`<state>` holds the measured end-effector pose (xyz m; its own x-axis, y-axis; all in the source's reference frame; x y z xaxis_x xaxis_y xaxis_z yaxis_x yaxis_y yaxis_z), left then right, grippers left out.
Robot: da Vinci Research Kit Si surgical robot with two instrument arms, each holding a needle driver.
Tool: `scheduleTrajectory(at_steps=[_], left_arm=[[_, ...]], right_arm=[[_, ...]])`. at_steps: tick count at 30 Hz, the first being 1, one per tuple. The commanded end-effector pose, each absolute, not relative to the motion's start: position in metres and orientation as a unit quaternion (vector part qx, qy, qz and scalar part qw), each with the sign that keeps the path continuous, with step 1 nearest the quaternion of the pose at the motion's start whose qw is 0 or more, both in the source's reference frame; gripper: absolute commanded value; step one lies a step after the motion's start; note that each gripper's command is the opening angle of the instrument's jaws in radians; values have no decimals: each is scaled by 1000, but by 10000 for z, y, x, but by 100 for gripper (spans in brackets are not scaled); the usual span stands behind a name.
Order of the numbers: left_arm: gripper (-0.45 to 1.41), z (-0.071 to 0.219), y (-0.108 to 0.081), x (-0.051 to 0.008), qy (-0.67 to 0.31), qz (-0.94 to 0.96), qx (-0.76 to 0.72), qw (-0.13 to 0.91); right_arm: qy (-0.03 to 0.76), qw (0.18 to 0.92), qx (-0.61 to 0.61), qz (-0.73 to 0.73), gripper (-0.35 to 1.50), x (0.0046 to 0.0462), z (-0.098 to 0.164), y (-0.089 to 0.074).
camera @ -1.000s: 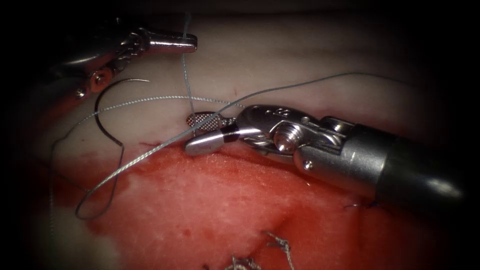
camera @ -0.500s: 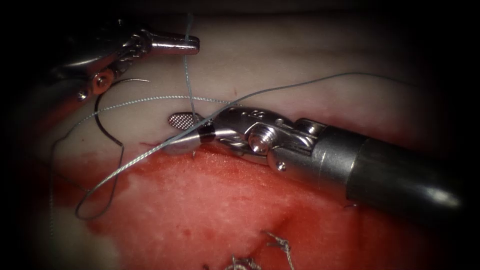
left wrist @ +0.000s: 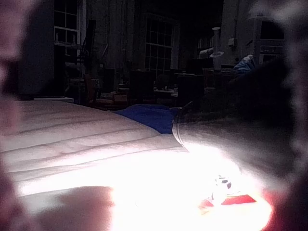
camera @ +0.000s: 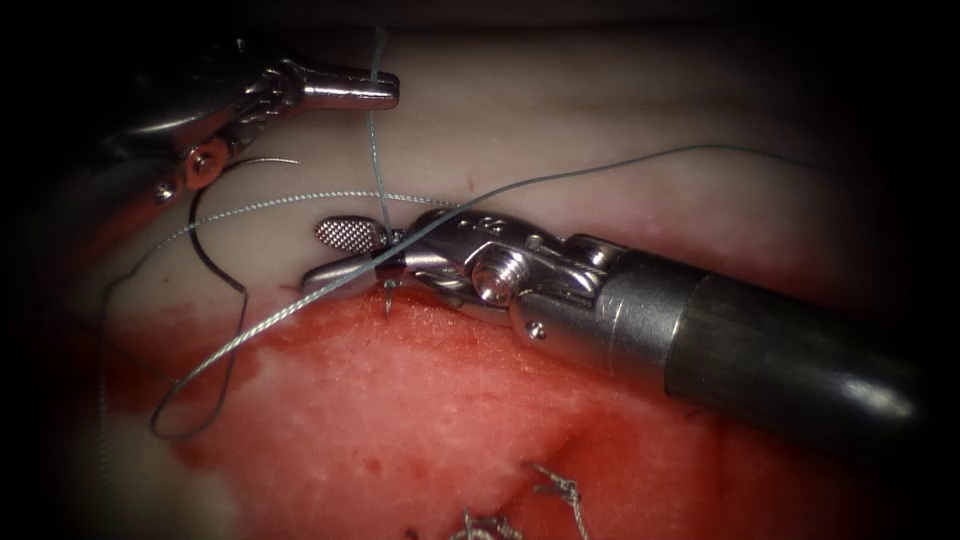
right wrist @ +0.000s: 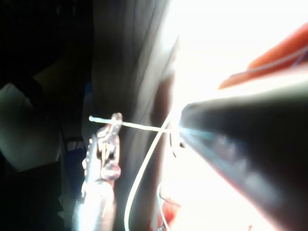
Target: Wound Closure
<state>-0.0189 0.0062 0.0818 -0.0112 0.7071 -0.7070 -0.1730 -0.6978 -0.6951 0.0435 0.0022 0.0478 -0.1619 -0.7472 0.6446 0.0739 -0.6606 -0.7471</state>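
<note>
My left tool (camera: 385,92) reaches in from the upper left with its jaws shut on the thread (camera: 372,150). That strand runs straight down to the tissue (camera: 560,110). My right tool (camera: 315,258) comes in from the right with its jaws open; a long strand passes between them, and they hold nothing. The curved needle (camera: 203,240) lies free on the pale tissue left of the right tool, with no tool on it. Its tail of thread loops down over the red fluid (camera: 420,400). In the right wrist view the left tool (right wrist: 103,144) grips the taut thread (right wrist: 139,126).
Knotted thread ends (camera: 555,488) from earlier stitches lie low on the red area. One thread strand (camera: 620,162) arcs off to the upper right, and another (camera: 280,203) crosses left over the needle. The right tool's thick shaft (camera: 780,350) covers the tissue at right.
My right tool has slid left, its open jaws moving over the crossing strands near where the thread enters the tissue. The left tool, the needle and the loop have stayed put.
</note>
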Motion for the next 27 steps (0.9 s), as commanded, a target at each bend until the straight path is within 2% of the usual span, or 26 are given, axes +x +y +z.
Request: scheduleTrajectory(at_steps=[1,4,5,7,8,9,13,27], left_arm=[[-45,808,77,-190,-210,677,-627,323],[-45,808,77,-190,-208,678,-628,321],[-45,808,76,-190,-209,678,-628,320],[-45,808,76,-190,-209,678,-628,320],[-45,808,76,-190,-209,678,-628,320],[-45,808,76,-190,-210,678,-628,319],[-45,808,76,-190,-210,678,-628,319],[-45,805,83,-182,-206,671,-632,328]], right_arm=[[289,290,-582,-703,145,443,469,35],[287,288,-583,-704,113,443,468,35],[287,288,-583,-704,84,443,468,35],[287,288,-583,-704,51,443,469,35],[287,288,-583,-704,4,442,469,35],[293,293,-580,-701,-35,442,469,35],[325,299,-572,-692,-35,441,470,36],[340,292,-577,-683,-35,436,471,41]])
